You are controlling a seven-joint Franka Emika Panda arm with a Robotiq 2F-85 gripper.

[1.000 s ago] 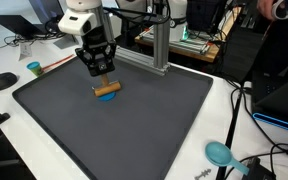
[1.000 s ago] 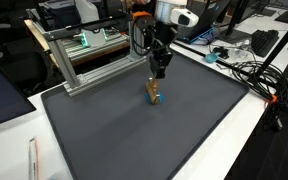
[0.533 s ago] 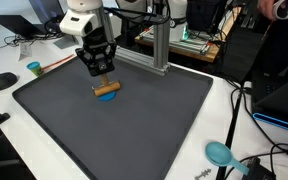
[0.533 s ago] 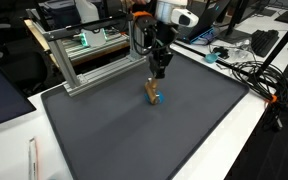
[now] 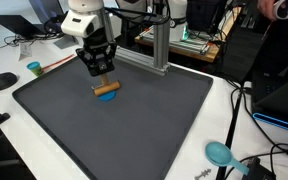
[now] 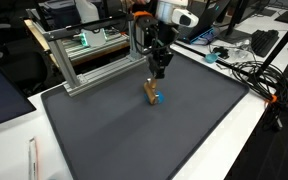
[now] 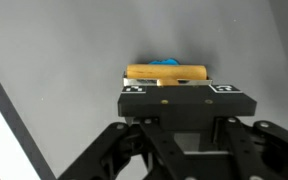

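Little has moved over the last second in either exterior view: arm and mat sit much as before, while the wood has shifted slightly. Off the mat's left edge lie a dark mouse and a small teal cup. Further right, near the far left corner of the grey mat, the gripper points straight down, its jaws drawn in on the upright stem of a short wooden dowel that lies across a blue piece resting on the mat. The wrist view shows the dowel crosswise just beyond the fingertips, with blue peeking out behind it. No brand or readable writing appears; only two small black-and-white square markers sit on the gripper's face.
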